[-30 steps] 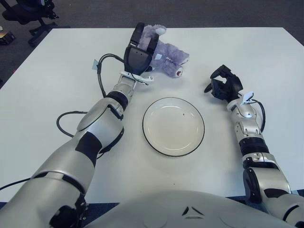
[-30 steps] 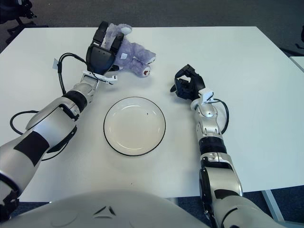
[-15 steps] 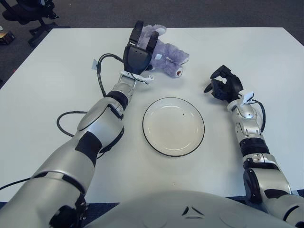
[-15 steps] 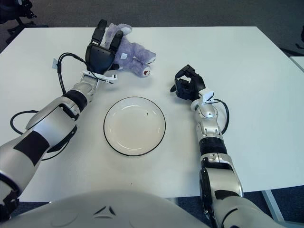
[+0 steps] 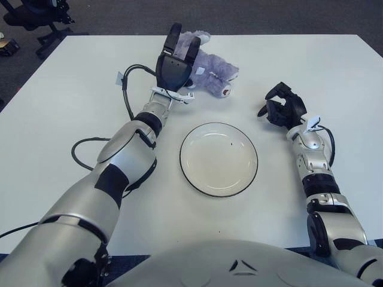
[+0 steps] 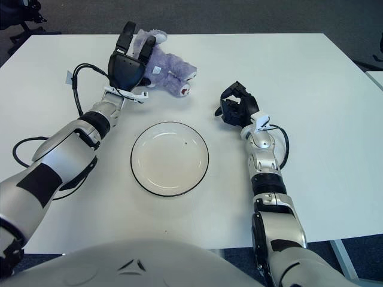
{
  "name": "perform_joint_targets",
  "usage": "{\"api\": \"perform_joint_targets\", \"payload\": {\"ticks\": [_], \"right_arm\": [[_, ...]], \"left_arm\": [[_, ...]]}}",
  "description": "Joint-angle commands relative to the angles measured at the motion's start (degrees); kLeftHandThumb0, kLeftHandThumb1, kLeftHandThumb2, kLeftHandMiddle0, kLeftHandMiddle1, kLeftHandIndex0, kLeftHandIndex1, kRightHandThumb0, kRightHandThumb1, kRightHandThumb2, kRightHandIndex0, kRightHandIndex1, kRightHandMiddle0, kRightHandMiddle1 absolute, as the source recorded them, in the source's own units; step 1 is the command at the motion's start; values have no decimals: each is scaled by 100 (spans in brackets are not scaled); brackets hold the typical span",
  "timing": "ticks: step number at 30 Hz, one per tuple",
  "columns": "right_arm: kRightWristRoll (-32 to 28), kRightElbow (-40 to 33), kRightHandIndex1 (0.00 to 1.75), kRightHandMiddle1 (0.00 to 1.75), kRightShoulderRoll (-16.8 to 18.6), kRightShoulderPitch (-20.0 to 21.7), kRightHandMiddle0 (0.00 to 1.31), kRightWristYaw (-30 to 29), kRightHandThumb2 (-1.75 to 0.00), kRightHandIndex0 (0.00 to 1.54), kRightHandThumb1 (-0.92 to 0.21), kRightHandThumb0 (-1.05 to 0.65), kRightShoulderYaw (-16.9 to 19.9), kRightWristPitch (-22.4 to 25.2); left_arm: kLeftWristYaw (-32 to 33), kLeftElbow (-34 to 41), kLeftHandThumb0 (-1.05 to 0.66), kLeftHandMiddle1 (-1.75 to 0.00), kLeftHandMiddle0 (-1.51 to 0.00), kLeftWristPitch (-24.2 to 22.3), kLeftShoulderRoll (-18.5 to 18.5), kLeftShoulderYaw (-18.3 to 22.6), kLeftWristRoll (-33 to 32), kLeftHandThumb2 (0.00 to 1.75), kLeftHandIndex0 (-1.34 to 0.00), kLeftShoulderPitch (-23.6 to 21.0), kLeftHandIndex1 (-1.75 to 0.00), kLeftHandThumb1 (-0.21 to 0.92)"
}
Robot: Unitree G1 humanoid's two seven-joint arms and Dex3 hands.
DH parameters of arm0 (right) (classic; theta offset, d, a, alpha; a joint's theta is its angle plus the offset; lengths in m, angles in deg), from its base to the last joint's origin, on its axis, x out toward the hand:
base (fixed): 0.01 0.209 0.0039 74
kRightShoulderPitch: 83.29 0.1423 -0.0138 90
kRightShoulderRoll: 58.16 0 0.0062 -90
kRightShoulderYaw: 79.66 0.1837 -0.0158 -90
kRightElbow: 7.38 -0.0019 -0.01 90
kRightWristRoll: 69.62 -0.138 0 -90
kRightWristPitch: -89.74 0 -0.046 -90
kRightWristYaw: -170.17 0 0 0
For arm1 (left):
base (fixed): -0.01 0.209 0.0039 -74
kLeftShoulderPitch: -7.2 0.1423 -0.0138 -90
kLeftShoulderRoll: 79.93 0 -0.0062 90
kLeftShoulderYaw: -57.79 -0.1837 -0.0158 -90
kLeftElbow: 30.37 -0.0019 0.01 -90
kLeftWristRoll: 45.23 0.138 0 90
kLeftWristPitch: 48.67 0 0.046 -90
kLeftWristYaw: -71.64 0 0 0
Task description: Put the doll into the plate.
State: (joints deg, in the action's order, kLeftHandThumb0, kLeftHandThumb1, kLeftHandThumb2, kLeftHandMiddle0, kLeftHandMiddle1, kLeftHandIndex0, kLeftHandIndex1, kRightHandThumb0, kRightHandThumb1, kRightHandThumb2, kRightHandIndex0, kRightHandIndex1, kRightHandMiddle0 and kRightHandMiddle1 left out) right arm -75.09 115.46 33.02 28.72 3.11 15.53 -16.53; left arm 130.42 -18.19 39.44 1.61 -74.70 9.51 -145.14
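Behind the plate (image 5: 218, 159), doll (image 5: 210, 64)

The left hand (image 5: 174, 67) stays open. A second ago its fingers (image 5: 174, 37) stuck out over the doll (image 5: 210, 69); now they still stick out over it. The hand sits about where it was before.

One purple plush doll (image 5: 210, 70) lies on the one white table (image 5: 72, 95). One white plate (image 5: 218, 159) with a dark rim sits there too. Two robot hands show: the left hand (image 5: 175, 64) and the right hand (image 5: 281, 107). One black office chair (image 5: 37, 13) stands beyond the table.
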Motion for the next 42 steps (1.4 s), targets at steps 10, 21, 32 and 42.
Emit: {"api": "perform_joint_targets", "payload": {"ticks": [10, 21, 32, 42], "right_arm": [[143, 224, 175, 175, -18, -314, 40, 152, -95, 94, -59, -40, -144, 415], [147, 199, 175, 175, -32, -309, 41, 179, -95, 94, -59, -40, -165, 428], [150, 188, 175, 175, -38, -313, 41, 193, -95, 95, -59, -40, -178, 436], [187, 66, 175, 175, -39, -351, 41, 170, -96, 95, -59, -40, -214, 500]], "left_arm": [[-872, -96, -16, -1, -27, 304, 79, -107, 37, 1, -51, -250, -1, 82], [-1168, -112, -18, -1, -30, 308, 108, -121, 36, 1, -50, -278, 0, 82], [-1239, -126, -17, -8, -68, 303, 108, -130, 34, 1, -58, -274, -3, 83], [-2176, -175, -18, -75, -41, 318, 119, -275, 109, 0, -63, -342, 0, 84]]}}
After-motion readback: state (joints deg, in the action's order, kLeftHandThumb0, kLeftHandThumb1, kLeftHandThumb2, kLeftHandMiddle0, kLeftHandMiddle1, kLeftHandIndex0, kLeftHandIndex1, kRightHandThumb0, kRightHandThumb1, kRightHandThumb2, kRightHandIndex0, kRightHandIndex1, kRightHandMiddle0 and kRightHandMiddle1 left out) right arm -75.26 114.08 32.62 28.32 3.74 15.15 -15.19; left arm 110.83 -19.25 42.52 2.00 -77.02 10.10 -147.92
